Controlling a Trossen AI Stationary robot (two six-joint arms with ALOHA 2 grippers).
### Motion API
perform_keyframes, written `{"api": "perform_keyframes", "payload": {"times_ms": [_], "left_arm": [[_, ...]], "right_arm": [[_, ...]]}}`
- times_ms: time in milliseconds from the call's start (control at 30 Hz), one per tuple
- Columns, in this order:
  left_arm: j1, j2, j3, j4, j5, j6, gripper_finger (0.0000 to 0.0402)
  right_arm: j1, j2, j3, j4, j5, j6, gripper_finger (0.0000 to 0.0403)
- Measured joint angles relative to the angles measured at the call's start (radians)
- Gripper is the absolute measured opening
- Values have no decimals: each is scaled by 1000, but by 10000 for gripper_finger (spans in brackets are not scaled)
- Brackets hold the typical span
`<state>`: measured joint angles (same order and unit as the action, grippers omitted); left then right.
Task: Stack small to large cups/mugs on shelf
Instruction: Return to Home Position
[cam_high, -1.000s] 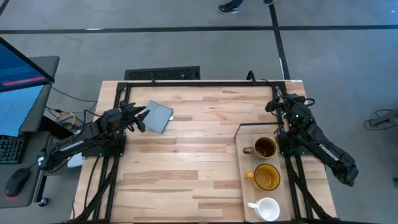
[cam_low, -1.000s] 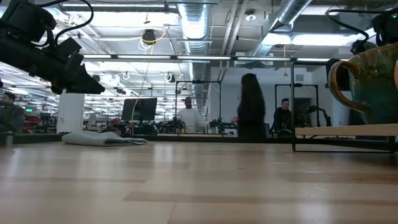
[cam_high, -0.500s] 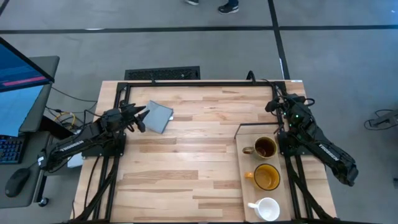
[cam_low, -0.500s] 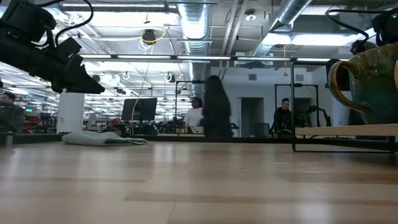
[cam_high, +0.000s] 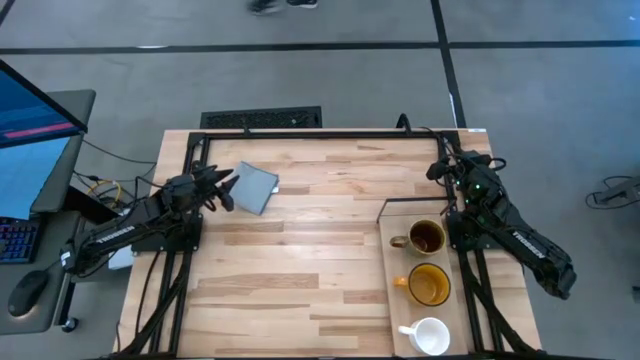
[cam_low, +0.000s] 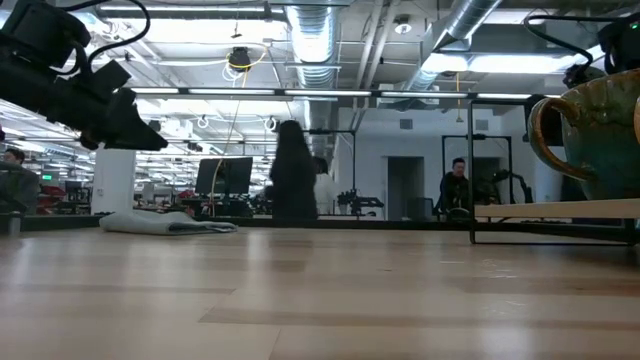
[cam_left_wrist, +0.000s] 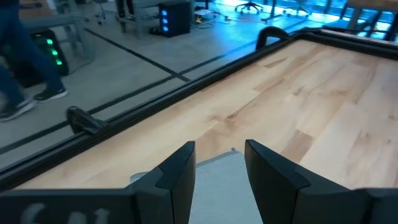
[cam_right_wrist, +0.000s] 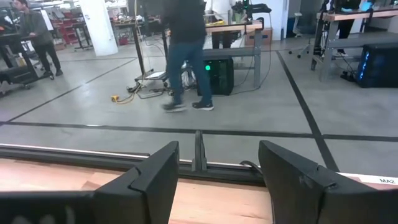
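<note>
Three mugs stand in a row on the pale shelf board (cam_high: 388, 290) at the table's right: the dark brown mug (cam_high: 425, 238) farthest, the yellow-orange mug (cam_high: 428, 284) in the middle, the white mug (cam_high: 429, 336) nearest. The brown mug also shows in the low view (cam_low: 595, 135). My left gripper (cam_high: 226, 190) is open above the table's far left, over the edge of the grey-blue cloth (cam_high: 256, 187); its fingers (cam_left_wrist: 180, 174) stand above the cloth without touching. My right gripper (cam_high: 440, 168) is open near the table's far right, beyond the shelf.
The grey-blue cloth lies flat on the tabletop at the far left (cam_low: 168, 224). A dark metal frame (cam_high: 300, 135) runs along the table's far edge. The shelf stands raised on a thin dark frame (cam_low: 530, 235). People move about in the room behind.
Both arms have kept still. A person in the room behind has walked across the low view from right to left.
</note>
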<state>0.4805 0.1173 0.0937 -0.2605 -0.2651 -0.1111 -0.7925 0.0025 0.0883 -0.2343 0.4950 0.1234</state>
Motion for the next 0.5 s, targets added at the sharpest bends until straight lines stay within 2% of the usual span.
{"api": "perform_keyframes", "payload": {"times_ms": [167, 500], "left_arm": [[0, 0, 0, 1, -73, -13, 130], [0, 0, 0, 1, -73, -55, 130]], "right_arm": [[0, 0, 0, 0, 0, 0, 244], [0, 0, 0, 0, 0, 0, 244]]}}
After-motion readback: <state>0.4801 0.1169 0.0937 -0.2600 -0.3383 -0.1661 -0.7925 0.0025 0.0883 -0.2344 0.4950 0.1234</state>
